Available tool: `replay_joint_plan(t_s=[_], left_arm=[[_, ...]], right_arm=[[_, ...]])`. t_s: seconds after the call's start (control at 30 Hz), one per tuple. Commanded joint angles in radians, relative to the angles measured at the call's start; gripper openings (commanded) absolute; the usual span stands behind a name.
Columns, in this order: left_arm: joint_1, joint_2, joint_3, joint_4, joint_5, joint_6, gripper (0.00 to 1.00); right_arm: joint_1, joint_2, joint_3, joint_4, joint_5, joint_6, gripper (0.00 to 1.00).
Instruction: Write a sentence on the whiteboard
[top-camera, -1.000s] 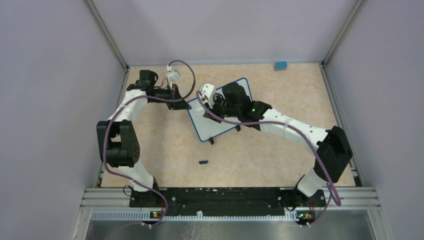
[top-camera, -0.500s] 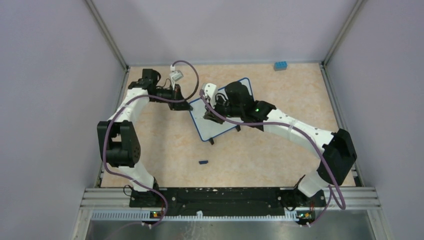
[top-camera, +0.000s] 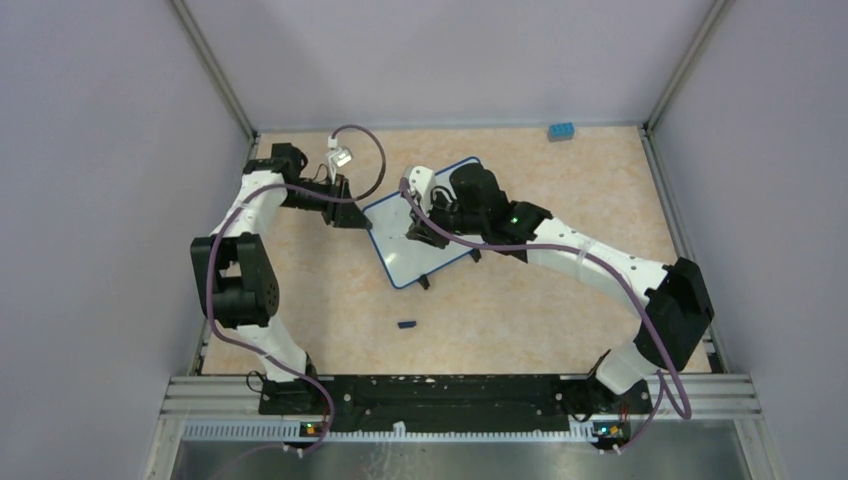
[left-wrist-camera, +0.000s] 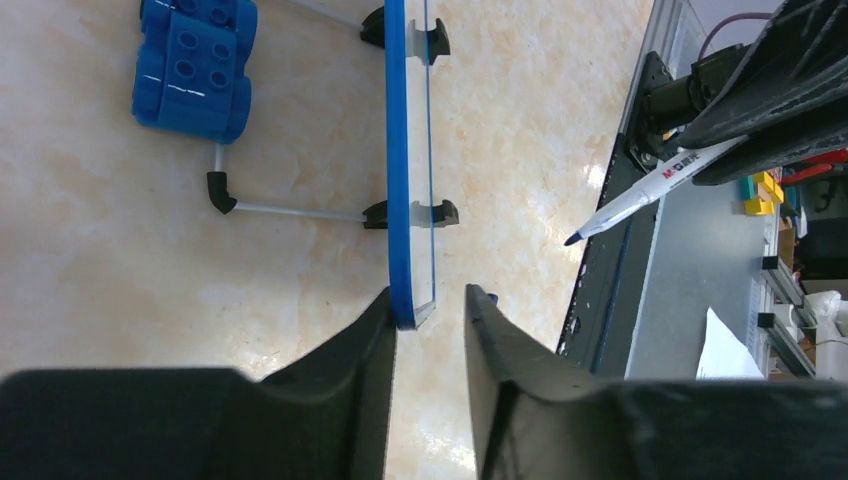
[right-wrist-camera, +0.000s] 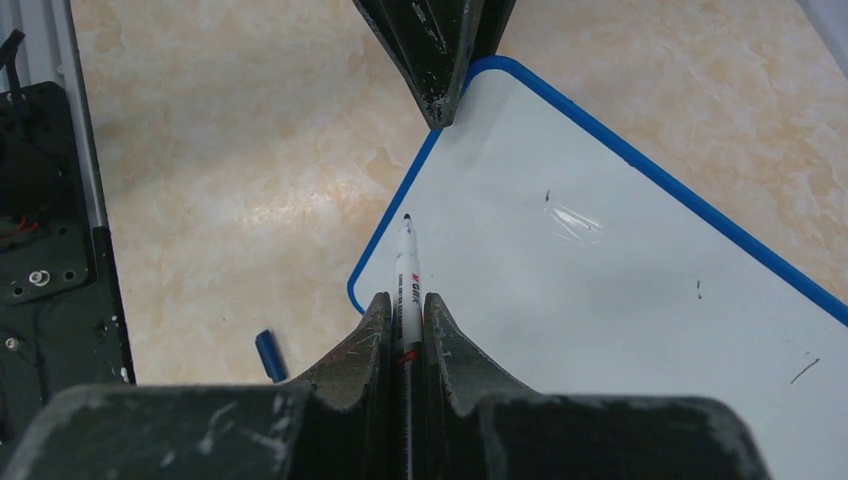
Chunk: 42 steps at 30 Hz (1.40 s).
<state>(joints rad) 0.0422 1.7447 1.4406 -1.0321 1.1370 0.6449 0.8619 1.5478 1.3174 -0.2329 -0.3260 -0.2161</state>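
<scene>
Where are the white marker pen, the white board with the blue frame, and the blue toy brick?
white marker pen (right-wrist-camera: 408, 270), right wrist view, middle of its barrel.
white board with the blue frame (right-wrist-camera: 600, 300), right wrist view, bare white face.
blue toy brick (top-camera: 560, 131), top view, its top.

likely a robotics lab, plain grey enclosure walls (top-camera: 100, 150), aluminium mounting rail (top-camera: 730, 392)
</scene>
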Motion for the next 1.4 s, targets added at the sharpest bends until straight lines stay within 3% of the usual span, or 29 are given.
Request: replay_joint_plan(t_s=[0.0,0.13,0.27,0.37,0.5,0.7,0.9,1.07,1.23,1.37], left_arm=[[0.032,-0.008,-0.007,0.010,0.056,-0.045,0.40],[0.036,-0.051,-0.070,0.194,0.091,-0.191,0.48],[0.043,-0.041,-0.085,0.207,0.128,-0.210,0.47],[0.058,-0.045,-0.109,0.247,0.143,-0.241,0.42],[0.071,-0.046,-0.108,0.255,0.141,-0.240,0.28],[0.073,-0.060,-0.115,0.277,0.136,-0.251,0.29],[0.073,-0.060,-0.122,0.293,0.125,-0.265,0.23],[0.073,-0.057,-0.120,0.298,0.125,-0.269,0.30],[0.072,-0.047,-0.118,0.302,0.131,-0.268,0.13],[0.071,-0.045,-0.118,0.301,0.129,-0.263,0.06]], right_arm=[[0.002,-0.019,0.043,0.011,-0.027,0.018,0.00],[0.002,-0.013,0.048,0.014,-0.010,0.014,0.00],[0.002,0.008,0.058,0.047,0.039,-0.001,0.00],[0.002,0.031,0.074,0.078,0.073,-0.009,0.00],[0.002,0.054,0.094,0.096,0.085,-0.002,0.00],[0.002,0.070,0.097,0.119,0.106,0.008,0.00],[0.002,0.092,0.122,0.120,0.114,0.007,0.00],[0.004,0.119,0.154,0.108,0.103,0.014,0.00],[0.007,0.140,0.173,0.097,0.100,0.021,0.00],[0.009,0.145,0.169,0.099,0.113,0.015,0.00]])
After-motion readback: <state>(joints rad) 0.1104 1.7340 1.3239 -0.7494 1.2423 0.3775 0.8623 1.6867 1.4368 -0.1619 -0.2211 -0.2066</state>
